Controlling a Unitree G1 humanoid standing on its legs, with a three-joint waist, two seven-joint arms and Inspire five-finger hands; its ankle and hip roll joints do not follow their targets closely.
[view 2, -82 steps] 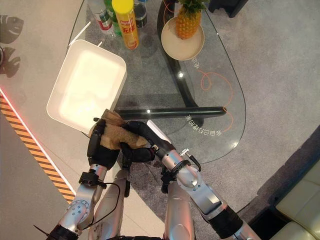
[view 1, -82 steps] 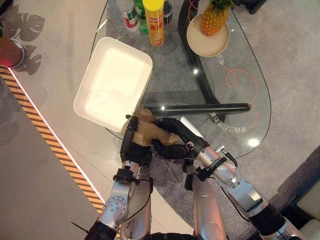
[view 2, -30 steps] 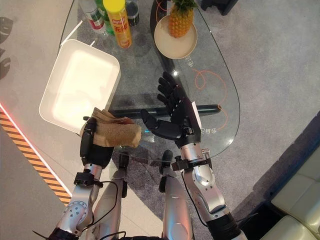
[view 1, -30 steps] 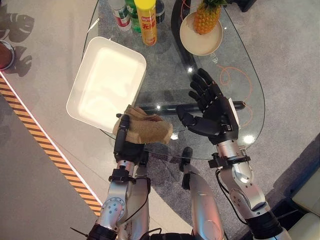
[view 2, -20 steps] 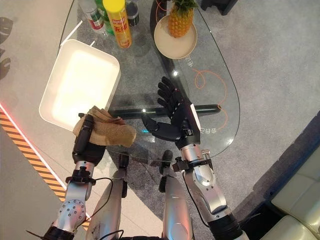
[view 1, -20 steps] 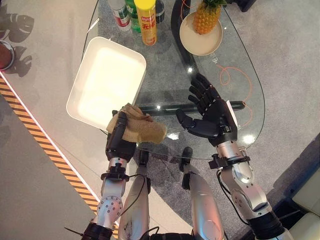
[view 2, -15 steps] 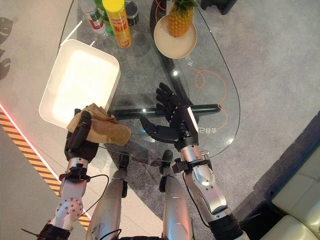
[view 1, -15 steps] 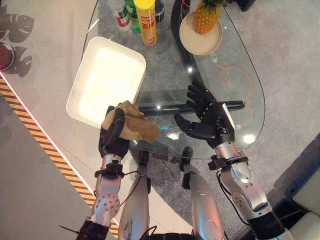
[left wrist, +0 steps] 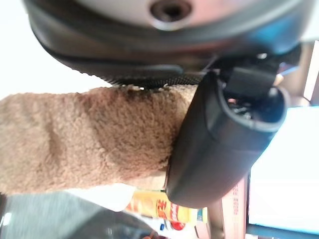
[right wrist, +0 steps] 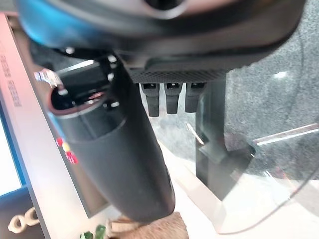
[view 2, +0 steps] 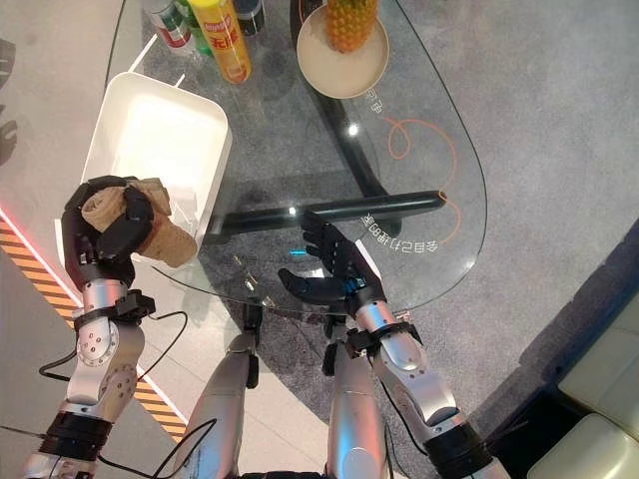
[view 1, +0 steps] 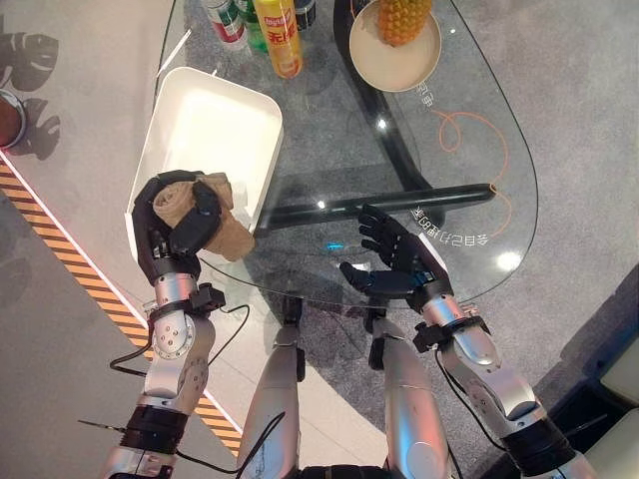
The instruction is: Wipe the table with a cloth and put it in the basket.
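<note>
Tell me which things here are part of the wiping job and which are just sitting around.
Part of the job:
cloth, gripped in the left hand
white basket, under and beside that hand
glass table
right hand, open over the table's near edge

Just sitting around:
yellow can
bottles
plate with a pineapple

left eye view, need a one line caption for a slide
Left hand grips the brown cloth above the white basket; right hand open over the glass table.
</note>
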